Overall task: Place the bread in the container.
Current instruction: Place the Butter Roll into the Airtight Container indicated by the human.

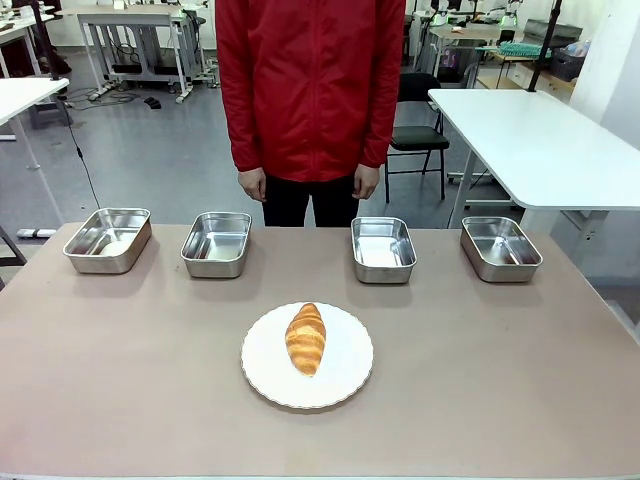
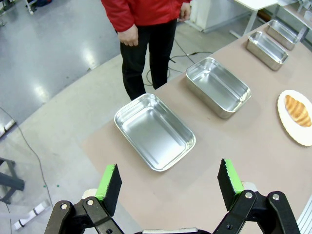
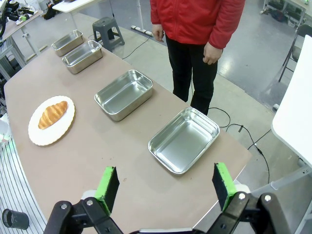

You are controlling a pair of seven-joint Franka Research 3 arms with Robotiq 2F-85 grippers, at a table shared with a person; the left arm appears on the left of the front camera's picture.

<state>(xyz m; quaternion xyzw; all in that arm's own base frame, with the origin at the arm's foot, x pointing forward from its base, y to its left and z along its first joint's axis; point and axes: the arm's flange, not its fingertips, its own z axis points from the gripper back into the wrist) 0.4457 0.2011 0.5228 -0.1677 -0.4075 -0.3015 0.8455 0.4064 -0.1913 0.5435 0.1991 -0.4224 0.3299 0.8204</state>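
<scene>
Squarely in the middle of the table the bread lies on a round white plate, its long axis running toward the person, who stands at the far edge with both hands hanging down. Beyond the plate, four containers stand in a row along the far side, apart from one another and from the plate, each showing bare steel inside. Seen from the left wrist, the left gripper hovers above the table's end with its jaws spread wide and nothing between the green pads. The leftmost container sits just ahead of it, while the bread lies well apart, toward the picture's right edge. Seen from the right wrist, the right gripper is likewise spread wide and holds nothing. The rightmost container lies just ahead of its fingers, and the bread rests on its plate well apart, toward the picture's left.
</scene>
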